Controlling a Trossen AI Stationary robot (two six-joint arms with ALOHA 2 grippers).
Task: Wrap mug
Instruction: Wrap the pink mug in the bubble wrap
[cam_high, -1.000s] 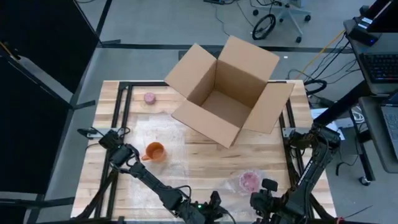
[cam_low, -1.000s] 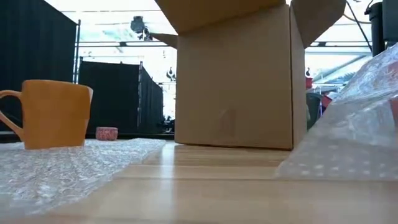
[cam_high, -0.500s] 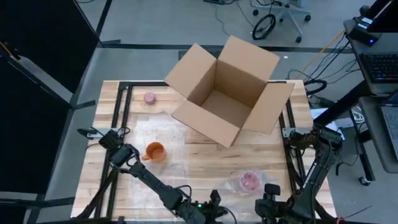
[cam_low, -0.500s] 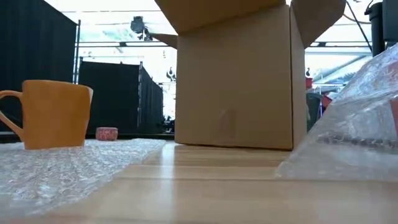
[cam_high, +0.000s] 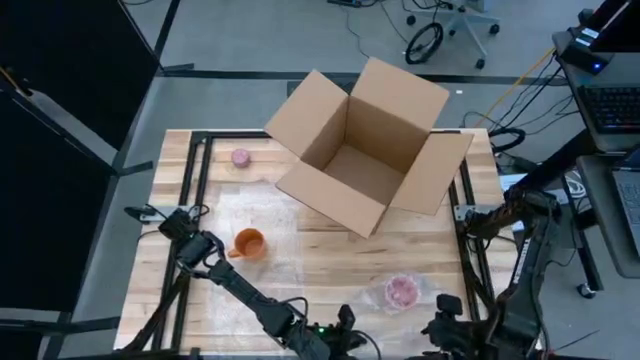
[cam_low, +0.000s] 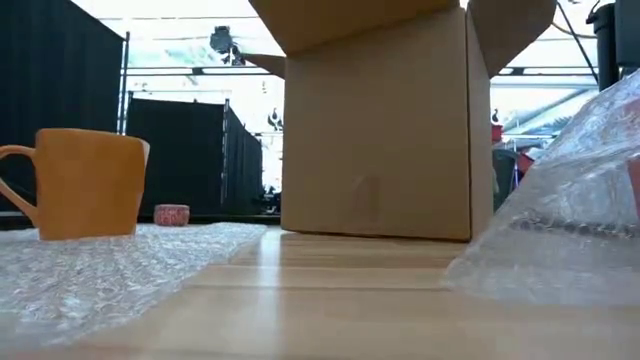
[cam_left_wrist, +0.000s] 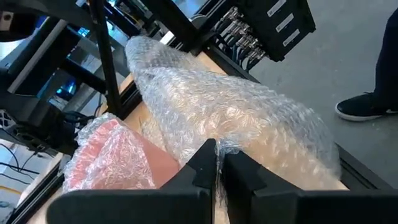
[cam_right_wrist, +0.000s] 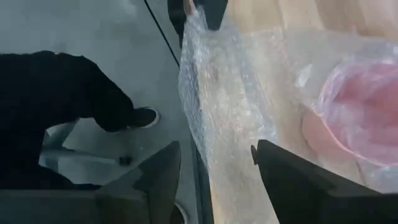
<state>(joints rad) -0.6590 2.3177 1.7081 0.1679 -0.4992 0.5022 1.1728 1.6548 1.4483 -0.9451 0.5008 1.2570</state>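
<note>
At the near edge of the table (cam_high: 330, 250), the left gripper (cam_left_wrist: 216, 163) is seen with its fingers pressed together on the edge of a sheet of bubble wrap (cam_left_wrist: 236, 118). In this wrap a pink mug (cam_high: 401, 291) is standing, near the front right part of the table; in the left wrist view its pink body (cam_left_wrist: 118, 158) is seen just beside the pinched edge. The right gripper (cam_right_wrist: 214, 163) is held over the near table edge beside the same wrap, with its fingers spread apart and nothing between them. A person's dark shoe and trouser leg (cam_right_wrist: 74, 99) are seen on the floor beyond it.

Farther in, on the left side, an orange mug (cam_high: 248, 244) is standing upright on a second sheet of bubble wrap (cam_high: 270, 240). Behind it, an open cardboard box (cam_high: 365, 145) is placed at the far middle, and a small pink object (cam_high: 240, 157) is lying near the far left corner.
</note>
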